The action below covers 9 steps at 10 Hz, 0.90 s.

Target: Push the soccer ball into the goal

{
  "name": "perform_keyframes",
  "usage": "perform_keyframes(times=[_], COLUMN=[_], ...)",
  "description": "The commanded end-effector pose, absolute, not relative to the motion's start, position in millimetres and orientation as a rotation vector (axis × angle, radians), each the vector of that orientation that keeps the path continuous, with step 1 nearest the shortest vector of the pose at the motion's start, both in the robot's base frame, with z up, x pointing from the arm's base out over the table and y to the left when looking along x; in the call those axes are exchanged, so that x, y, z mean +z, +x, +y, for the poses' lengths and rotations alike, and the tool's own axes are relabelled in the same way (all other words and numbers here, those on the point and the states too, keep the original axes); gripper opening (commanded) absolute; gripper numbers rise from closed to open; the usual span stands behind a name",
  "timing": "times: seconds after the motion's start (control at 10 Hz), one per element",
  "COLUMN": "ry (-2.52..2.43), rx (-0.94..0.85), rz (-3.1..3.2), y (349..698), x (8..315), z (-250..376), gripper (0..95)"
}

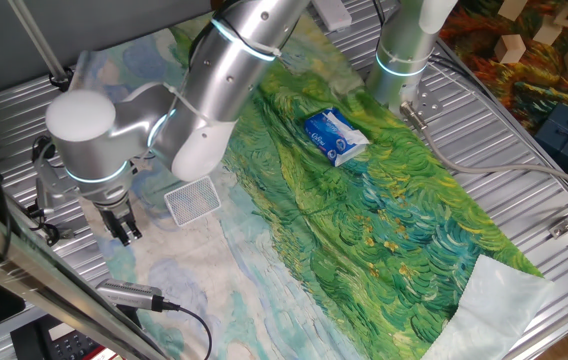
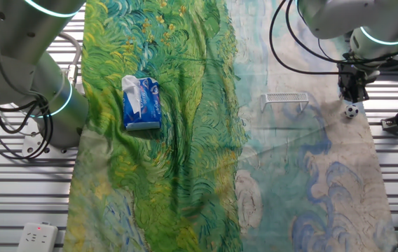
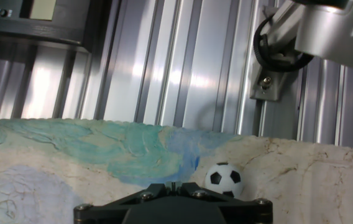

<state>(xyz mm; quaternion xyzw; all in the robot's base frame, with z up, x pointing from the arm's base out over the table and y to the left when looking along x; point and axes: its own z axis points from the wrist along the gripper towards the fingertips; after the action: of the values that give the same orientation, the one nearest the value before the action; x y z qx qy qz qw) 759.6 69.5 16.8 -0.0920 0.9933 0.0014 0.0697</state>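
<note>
Spread over the slatted metal table (image 2: 185,231): a painted cloth (image 2: 185,140), green swirls on one half, pale blue and cream on the other. Leaned over the pale half in one fixed view: the silver arm (image 1: 204,90), its elbow joint ringed with a teal light. Stood upright at the far edge of the cloth in the same view: a second silver column (image 1: 404,50) with the same teal ring.

Lay on the green half, well apart from everything else: a blue-and-white packet (image 2: 141,103). Stood on the pale half: the goal (image 2: 286,99), a small frame of fine white mesh, seen as a tilted netted rectangle (image 1: 192,199) from the other side.

Hung at the cloth's edge, pointing down, fingertips close to the cloth: the gripper (image 2: 352,91), dark and small. Jaws drawn narrow, nothing between them, as far as could be told from the fixed views; fingertips in sight, closed together, in the hand view.

Rested on the cloth just beside the gripper, right of the goal and near it in the other fixed view: the soccer ball (image 2: 352,110), white with black patches. Showed in the hand view just above the gripper's dark body: the same ball (image 3: 224,179), close to the cloth's border.
</note>
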Motion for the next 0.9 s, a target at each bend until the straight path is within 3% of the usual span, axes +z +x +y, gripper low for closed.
perform_keyframes(times=[0.1, 0.9], ry=[-0.281, -0.282], rx=[0.005, 0.009], rz=[2.990, 2.993], y=[759.0, 760.4], x=[16.6, 16.6], z=[69.5, 69.9], gripper=[0.0, 0.0])
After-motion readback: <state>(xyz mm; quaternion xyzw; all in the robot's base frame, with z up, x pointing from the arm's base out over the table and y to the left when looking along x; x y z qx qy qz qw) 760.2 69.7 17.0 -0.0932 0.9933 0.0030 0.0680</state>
